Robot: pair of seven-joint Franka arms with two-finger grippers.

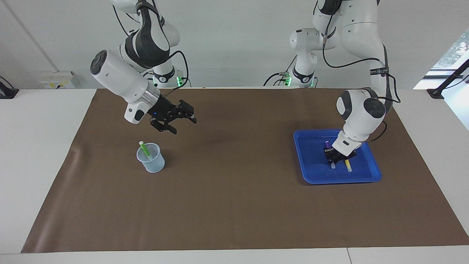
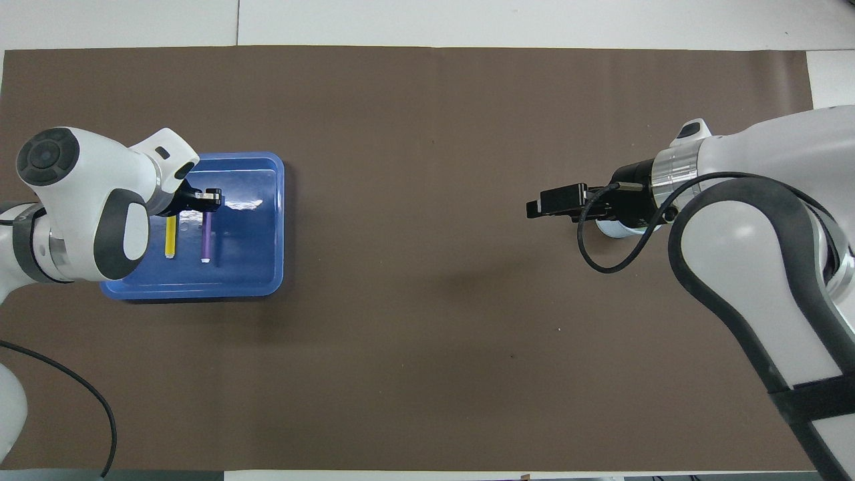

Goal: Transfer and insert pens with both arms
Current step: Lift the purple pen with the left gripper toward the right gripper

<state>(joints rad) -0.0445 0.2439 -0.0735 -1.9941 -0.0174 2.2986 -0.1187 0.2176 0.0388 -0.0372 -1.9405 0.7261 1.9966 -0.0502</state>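
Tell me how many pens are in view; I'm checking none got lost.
3. The green pen stands in the pale blue cup. The purple pen and yellow pen lie side by side in the blue tray, the left gripper shut on the purple one.

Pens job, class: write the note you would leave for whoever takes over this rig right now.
Left gripper: down in the blue tray, shut on the purple pen.
Right gripper: open, holding nothing, raised over the mat beside the cup.
Done: green pen stands in the cup at the right arm's end.
Left: the purple pen, then the yellow pen, which lies in the tray beside it. Each needs passing to the right arm and inserting in the cup.
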